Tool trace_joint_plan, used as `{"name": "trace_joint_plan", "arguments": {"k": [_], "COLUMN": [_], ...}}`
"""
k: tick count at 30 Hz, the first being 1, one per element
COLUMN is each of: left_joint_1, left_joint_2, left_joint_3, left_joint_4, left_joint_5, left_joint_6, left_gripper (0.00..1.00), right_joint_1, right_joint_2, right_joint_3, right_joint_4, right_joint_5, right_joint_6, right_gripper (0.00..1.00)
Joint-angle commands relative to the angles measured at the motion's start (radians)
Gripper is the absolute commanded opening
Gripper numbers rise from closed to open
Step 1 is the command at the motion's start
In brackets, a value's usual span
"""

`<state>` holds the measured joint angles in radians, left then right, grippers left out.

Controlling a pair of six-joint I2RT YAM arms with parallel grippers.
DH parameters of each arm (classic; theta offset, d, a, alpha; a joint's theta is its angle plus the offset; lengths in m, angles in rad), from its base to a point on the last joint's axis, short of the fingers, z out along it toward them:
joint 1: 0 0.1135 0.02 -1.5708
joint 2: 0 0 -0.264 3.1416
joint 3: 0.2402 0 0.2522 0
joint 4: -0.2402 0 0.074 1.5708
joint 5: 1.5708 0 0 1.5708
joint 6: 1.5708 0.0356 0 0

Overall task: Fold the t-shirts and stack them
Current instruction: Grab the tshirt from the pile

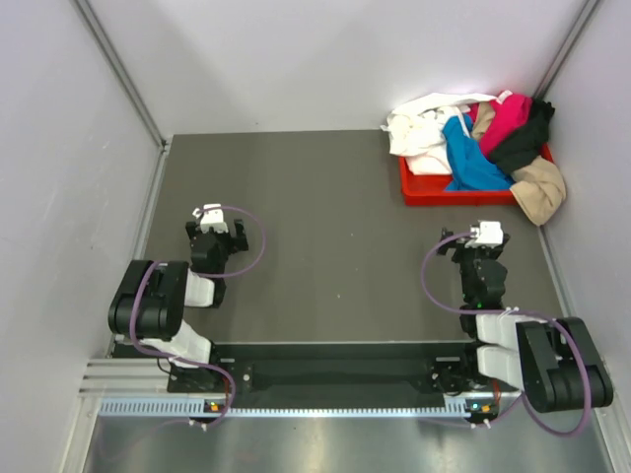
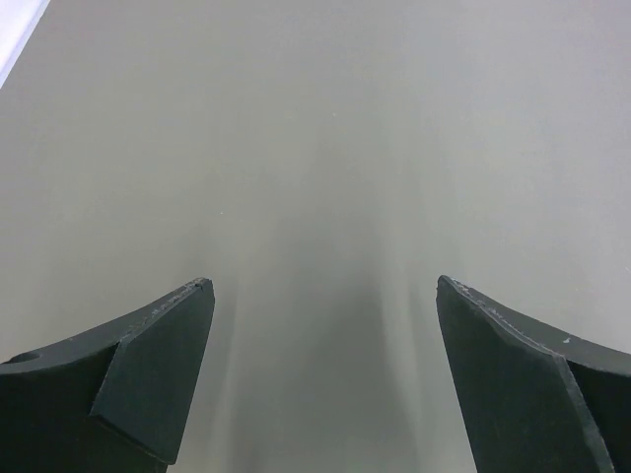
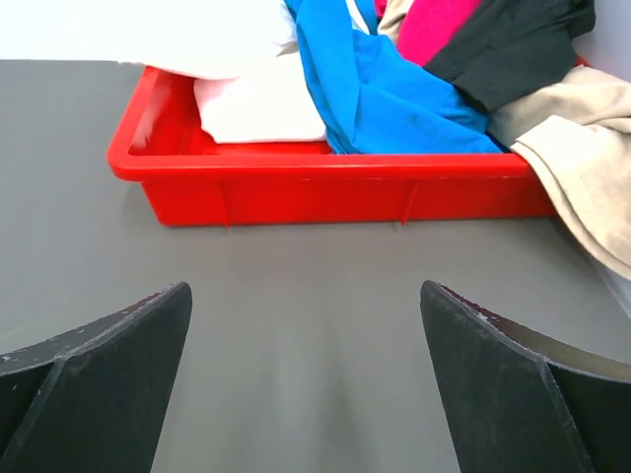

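The bright blue t-shirt [image 3: 394,99] is lying far-right, straight ahead of the right gripper [image 3: 304,288], the left gripper [image 2: 323,281] sitting well away, both with fingers spread apart.

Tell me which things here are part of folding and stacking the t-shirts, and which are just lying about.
Part of the job: blue t-shirt, white t-shirt, magenta t-shirt, black t-shirt, tan t-shirt, all heaped together unfolded.

Just there: red tray holding the heap, table.
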<state>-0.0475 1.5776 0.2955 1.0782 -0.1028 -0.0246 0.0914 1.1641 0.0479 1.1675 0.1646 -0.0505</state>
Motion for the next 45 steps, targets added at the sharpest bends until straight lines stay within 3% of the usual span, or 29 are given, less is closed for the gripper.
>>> {"name": "trace_joint_plan", "arguments": {"k": [1, 8, 9, 10, 12, 14, 16, 17, 18, 20, 21, 22, 26, 29, 31, 36, 39, 40, 43, 44, 45], "left_joint_1": [0.005, 0.006, 0.006, 0.008, 0.008, 0.005, -0.008, -0.012, -0.017, -0.026, -0.026, -0.028, -0.028, -0.028, -0.028, -0.028, -0.028, -0.028, -0.028, -0.028, -0.028], "left_joint_2": [0.002, -0.01, -0.084, -0.117, -0.148, -0.119, -0.084, -0.044, -0.021, 0.033, 0.041, 0.045, -0.003, -0.045, -0.059, -0.067, -0.057, -0.057, -0.057, -0.057, -0.06], "left_joint_3": [0.019, 0.037, 0.077, 0.202, 0.334, 0.54, 0.753, 0.824, 0.946, 1.049, 1.1, 1.114, 1.079, 1.021, 0.987, 0.95, 0.956, 0.956, 0.958, 0.956, 0.955], "left_joint_4": [0.032, -0.005, -0.117, -0.402, -0.614, -0.93, -1.148, -1.375, -1.464, -1.691, -1.733, -1.764, -1.801, -1.802, -1.799, -1.79, -1.79, -1.788, -1.788, -1.788, -1.788], "left_joint_5": [-0.008, -0.008, -0.003, 0.035, 0.136, 0.302, 0.391, 0.393, 0.39, 0.352, 0.336, 0.324, 0.295, 0.324, 0.347, 0.377, 0.364, 0.358, 0.357, 0.362, 0.364], "left_joint_6": [-0.011, -0.002, -0.006, -0.009, 0.053, 0.106, 0.185, 0.21, 0.253, 0.278, 0.29, 0.296, 0.322, 0.33, 0.325, 0.304, 0.298, 0.296, 0.292, 0.292, 0.293], "left_gripper": [0.99, 0.98, 0.98, 0.97, 0.94, 0.96, 0.97, 0.97, 0.98, 0.98, 0.98, 0.98, 0.98, 0.98, 0.98, 0.98, 0.98, 0.98, 0.98, 0.98, 0.98], "right_joint_1": [0.013, 0.013, 0.013, 0.011, 0.013, 0.013, 0.01, 0.004, -0.004, -0.036, -0.053, -0.07, -0.166, -0.171, -0.171, -0.171, -0.171, -0.171, -0.17, -0.17, -0.17], "right_joint_2": [-0.046, -0.309, -0.37, -0.397, -0.454, -0.46, -0.413, -0.381, -0.294, -0.186, -0.058, 0.01, 0.323, 0.611, 0.722, 0.998, 1.068, 1.075, 1.083, 1.074, 1.063], "right_joint_3": [0.013, 0.111, 0.127, 0.16, 0.21, 0.317, 0.474, 0.536, 0.6, 0.809, 0.886, 1.034, 1.335, 1.558, 1.735, 1.952, 2.001, 2.005, 2.002, 2.003, 2.0], "right_joint_4": [0.044, -0.28, -0.37, -0.415, -0.562, -0.737, -0.863, -0.99, -1.052, -1.231, -1.287, -1.337, -1.463, -1.534, -1.589, -1.669, -1.672, -1.669, -1.642, -1.64, -1.637], "right_joint_5": [0.004, 0.018, 0.016, 0.015, -0.003, -0.01, 0.01, 0.024, 0.032, 0.033, 0.032, 0.03, -0.02, -0.089, -0.141, -0.151, -0.133, -0.129, -0.145, -0.143, -0.137], "right_joint_6": [0.014, 0.04, 0.044, 0.073, 0.09, 0.087, 0.089, 0.093, 0.095, 0.109, 0.116, 0.121, 0.123, 0.086, 0.071, 0.058, 0.067, 0.07, 0.077, 0.084, 0.087], "right_gripper": [1.0, 1.0, 1.0, 1.0, 1.0, 1.0, 1.0, 1.0, 1.0, 1.0, 1.0, 1.0, 0.99, 0.95, 0.91, 0.88, 0.84, 0.8, 0.51, 0.29, 0.19]}}
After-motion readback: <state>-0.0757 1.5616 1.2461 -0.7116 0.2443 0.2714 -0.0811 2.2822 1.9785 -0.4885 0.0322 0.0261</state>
